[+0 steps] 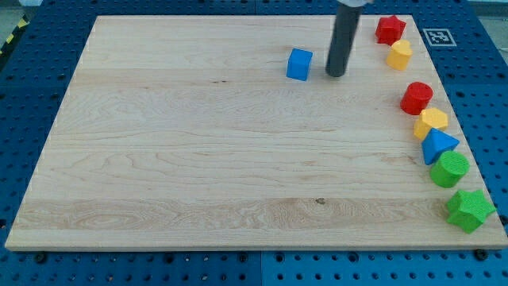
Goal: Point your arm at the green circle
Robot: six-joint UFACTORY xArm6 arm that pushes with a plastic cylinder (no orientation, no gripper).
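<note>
Camera view shows the wooden board, mostly bare wood left of and below my tip, which carries no jaws and holds nothing. Blocks crowd the board's right edge: green star by the bottom corner, green circle just above it, blue triangle, red cylinder, red star, yellow blocks. Blue cube sits just left of my tip.
</note>
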